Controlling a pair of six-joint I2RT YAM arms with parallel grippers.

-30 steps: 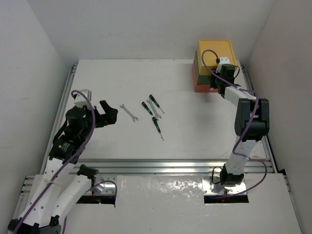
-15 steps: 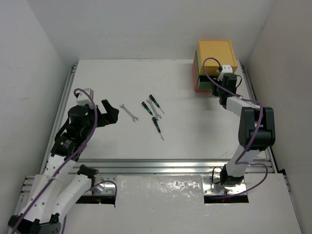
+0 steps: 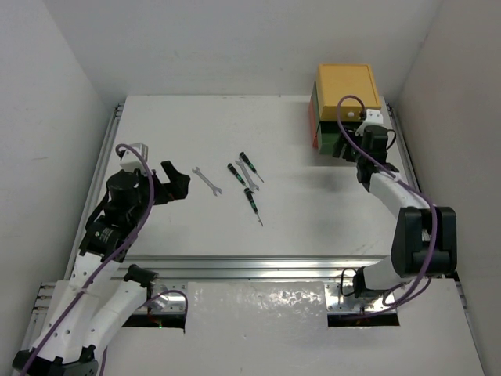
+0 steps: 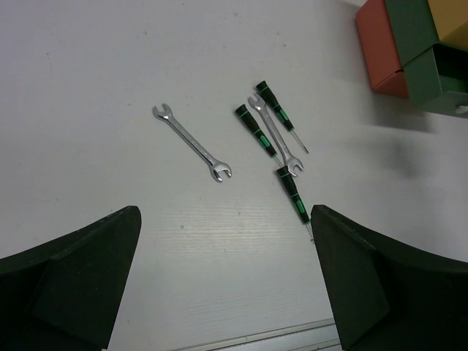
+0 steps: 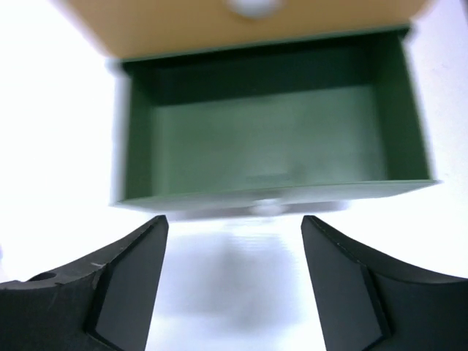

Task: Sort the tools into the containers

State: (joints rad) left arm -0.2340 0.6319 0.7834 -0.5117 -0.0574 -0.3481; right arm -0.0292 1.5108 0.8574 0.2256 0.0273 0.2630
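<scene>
Two silver wrenches (image 3: pixel 207 180) (image 3: pixel 246 175) and three black-and-green screwdrivers (image 3: pixel 235 172) (image 3: pixel 250 166) (image 3: pixel 252 202) lie mid-table. In the left wrist view the lone wrench (image 4: pixel 192 142) lies left of the other wrench (image 4: pixel 276 135), which rests among the screwdrivers (image 4: pixel 256 130). No yellow-and-black tools are in view. The drawer stack (image 3: pixel 348 82) stands at the back right. The dark green drawer (image 5: pixel 267 139) is pulled out and empty, under the yellow one (image 5: pixel 248 29). My right gripper (image 5: pixel 234 292) (image 3: pixel 344 147) is open just before its white knob (image 5: pixel 267 208). My left gripper (image 3: pixel 176 178) (image 4: pixel 225 219) is open and empty, left of the tools.
The red-orange drawer (image 4: pixel 380 47) is at the bottom of the stack and closed. White walls close in the table on the left, back and right. A metal rail (image 3: pixel 274 266) runs along the near edge.
My right gripper has drawn back from the stack toward the near side, and the green drawer now stands pulled out. The left arm has barely moved.
</scene>
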